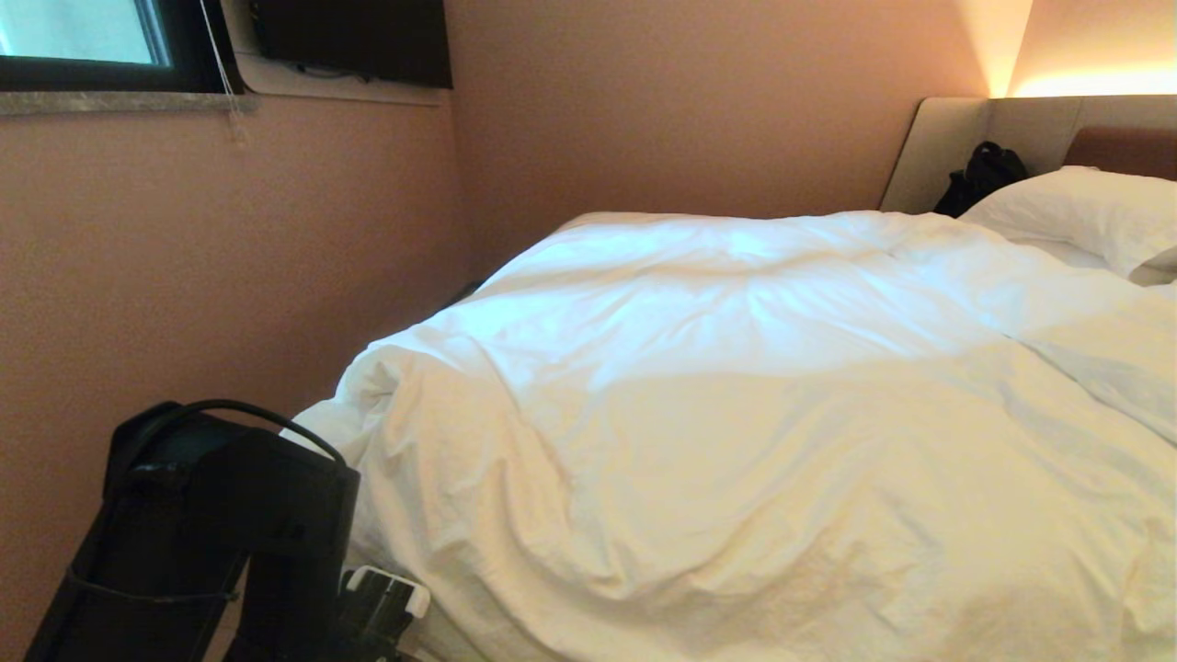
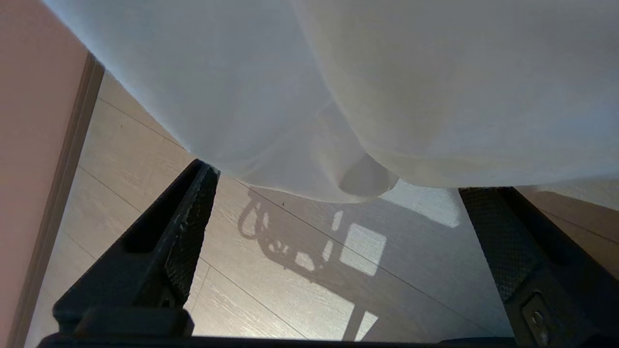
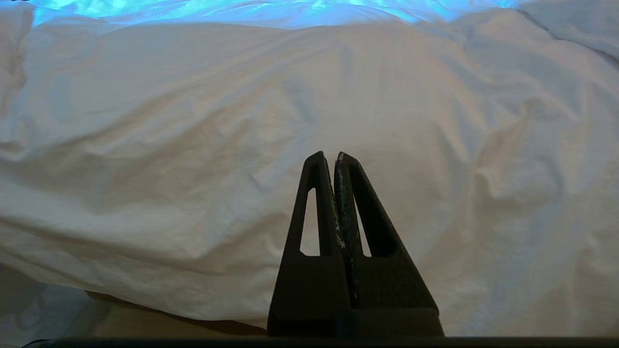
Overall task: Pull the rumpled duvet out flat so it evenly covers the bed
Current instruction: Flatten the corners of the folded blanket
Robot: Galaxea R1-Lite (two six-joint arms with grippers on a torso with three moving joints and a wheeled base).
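Creased white duvet [image 1: 736, 414] lies spread over the bed [image 1: 956, 147], its near corner hanging toward the wooden floor [image 2: 271, 270].

The left gripper [image 2: 338, 203] hangs below that corner, fingers spread wide, holding nothing. The right gripper [image 3: 333, 159], fingers pressed together, points at the duvet's side.

The duvet [image 1: 736, 405], white, puffy and creased, lies spread over the bed [image 1: 956, 147], bunched at its near left corner, its edge hanging over the bed's side toward the floor.
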